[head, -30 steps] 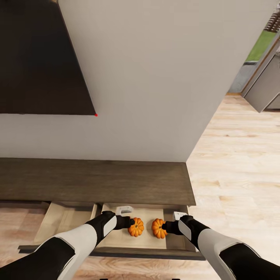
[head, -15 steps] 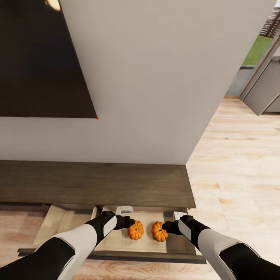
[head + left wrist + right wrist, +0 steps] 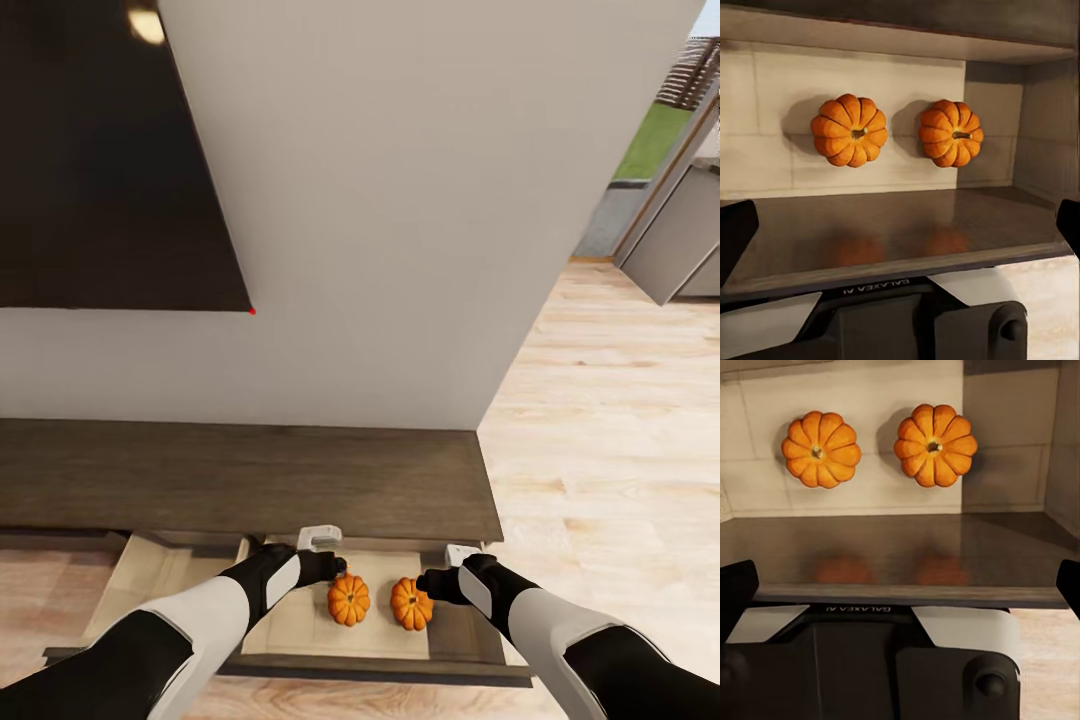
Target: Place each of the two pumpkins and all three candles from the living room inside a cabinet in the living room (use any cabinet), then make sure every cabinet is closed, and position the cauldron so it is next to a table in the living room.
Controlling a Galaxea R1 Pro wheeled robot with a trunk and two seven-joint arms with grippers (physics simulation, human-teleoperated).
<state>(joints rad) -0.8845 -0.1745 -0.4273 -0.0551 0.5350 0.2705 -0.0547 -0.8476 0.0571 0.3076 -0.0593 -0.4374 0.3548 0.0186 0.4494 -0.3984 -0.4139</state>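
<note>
Now, pumpkins: two small ribbed orange pumpkins [image 3: 349, 599] [image 3: 411, 603] lie side by side, apart, on the light beige floor of the open drawer [image 3: 180, 570].
Cabinet: long low dark-brown wooden unit [image 3: 250, 478] against the wall.
Left gripper [image 3: 338, 568]: fingers spread wide, empty, above the drawer.
Right gripper [image 3: 424, 581]: likewise wide, empty.

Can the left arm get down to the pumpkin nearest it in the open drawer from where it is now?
Probably yes. The left gripper hangs open just above the left pumpkin, which sits loose on the drawer floor, apart from the other pumpkin. Nothing lies between; the drawer front is the only edge to clear.
</note>
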